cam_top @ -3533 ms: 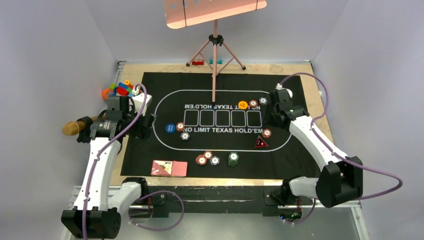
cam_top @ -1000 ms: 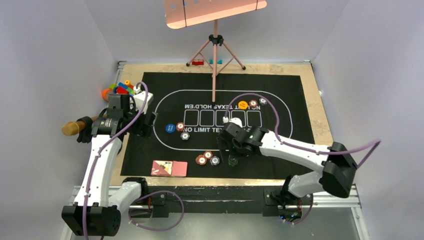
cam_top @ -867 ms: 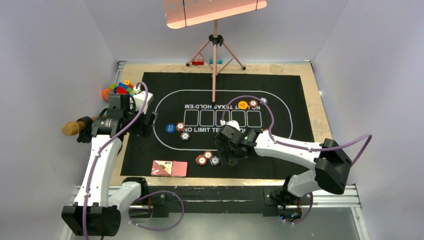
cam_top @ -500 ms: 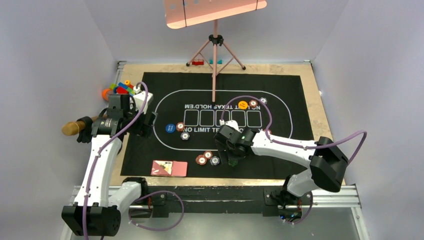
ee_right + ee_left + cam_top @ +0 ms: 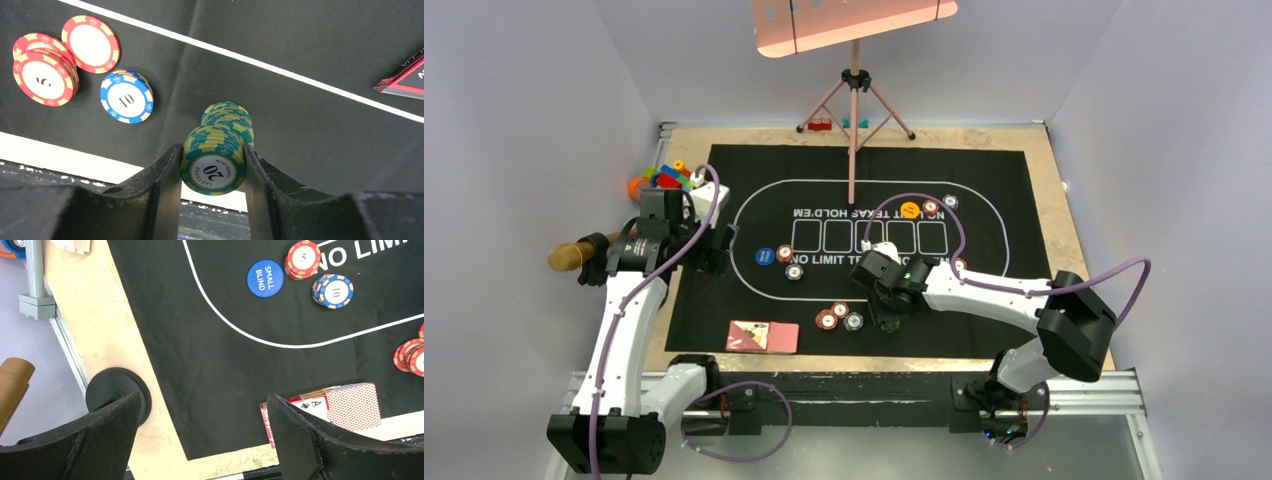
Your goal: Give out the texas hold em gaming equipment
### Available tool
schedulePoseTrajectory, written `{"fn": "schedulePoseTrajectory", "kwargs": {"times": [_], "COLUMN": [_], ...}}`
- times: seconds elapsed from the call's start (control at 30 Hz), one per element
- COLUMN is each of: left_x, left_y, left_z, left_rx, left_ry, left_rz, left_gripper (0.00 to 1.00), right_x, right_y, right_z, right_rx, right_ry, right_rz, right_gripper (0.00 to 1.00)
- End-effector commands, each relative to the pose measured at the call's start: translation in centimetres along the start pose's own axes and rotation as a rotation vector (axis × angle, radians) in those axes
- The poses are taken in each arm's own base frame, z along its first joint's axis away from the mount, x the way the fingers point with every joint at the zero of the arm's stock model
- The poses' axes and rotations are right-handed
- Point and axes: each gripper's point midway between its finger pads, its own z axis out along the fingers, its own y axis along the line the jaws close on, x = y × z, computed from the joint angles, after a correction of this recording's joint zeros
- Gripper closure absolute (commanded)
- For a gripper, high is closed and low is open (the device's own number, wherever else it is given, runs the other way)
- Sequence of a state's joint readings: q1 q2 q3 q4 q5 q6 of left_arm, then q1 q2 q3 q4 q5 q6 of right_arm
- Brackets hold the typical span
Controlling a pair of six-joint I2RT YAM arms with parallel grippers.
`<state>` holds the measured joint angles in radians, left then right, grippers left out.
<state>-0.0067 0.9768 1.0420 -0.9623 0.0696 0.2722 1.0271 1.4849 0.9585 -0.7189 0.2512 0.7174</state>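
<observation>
My right gripper (image 5: 889,318) (image 5: 212,149) stands over the green poker chips (image 5: 215,170) near the mat's front edge. Both its fingers press the sides of the stack's upper part, which sits slightly offset from the chips below (image 5: 231,116). Red chips (image 5: 45,75) and a blue 10 chip (image 5: 126,96) lie to the left, and the dark triangle (image 5: 402,77) to the right. My left gripper (image 5: 714,250) (image 5: 202,397) hangs open and empty over the mat's left edge. Below it lie the playing cards (image 5: 350,400), with a blue small-blind button (image 5: 265,278) and two chip stacks (image 5: 302,259) further off.
Colourful toy blocks (image 5: 664,180) lie off the mat's far left corner. A pink tripod (image 5: 854,120) stands at the back centre. A brown cylinder (image 5: 574,255) sticks out at the left edge. An orange button (image 5: 910,210) and chips sit at the far right of the oval.
The right arm swung from the mat's right side to the green chip stack, lowered, and its jaws closed in on it. The left arm has not moved.
</observation>
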Motion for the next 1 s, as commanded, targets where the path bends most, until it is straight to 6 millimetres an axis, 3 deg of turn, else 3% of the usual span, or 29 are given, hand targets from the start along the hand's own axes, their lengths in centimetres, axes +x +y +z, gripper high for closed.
{"fn": "schedulePoseTrajectory", "kwargs": {"times": [0.0, 0.27, 0.43, 0.6, 0.77, 0.97], "left_x": [-0.6, -0.5, -0.5, -0.5, -0.6, -0.7], "left_y": [0.6, 0.6, 0.6, 0.6, 0.6, 0.4], "left_z": [-0.3, -0.3, -0.3, -0.4, -0.4, -0.6], "left_rx": [-0.029, -0.03, -0.031, -0.033, -0.034, -0.025], "left_ry": [-0.036, -0.036, -0.036, -0.04, -0.044, -0.045], "left_rz": [-0.004, -0.004, -0.002, -0.002, 0.0, -0.006], "left_gripper": [0.0, 0.0, 0.0, 0.0, 0.0, 0.0], "right_x": [-0.7, -1.0, -2.6, -4.2, -6.2, -12.9], "right_y": [0.3, -0.3, -1.1, -0.6, 0.9, 6.0], "right_z": [-0.8, -1.4, -3.4, -5.2, -5.6, -5.0], "right_rx": [-0.025, 0.001, 0.045, 0.035, 0.013, -0.013], "right_ry": [-0.038, -0.047, -0.089, -0.119, -0.137, -0.207], "right_rz": [0.027, 0.021, 0.007, -0.005, -0.043, -0.126], "right_gripper": [0.73, 0.81, 0.87, 0.87, 0.89, 0.91]}}
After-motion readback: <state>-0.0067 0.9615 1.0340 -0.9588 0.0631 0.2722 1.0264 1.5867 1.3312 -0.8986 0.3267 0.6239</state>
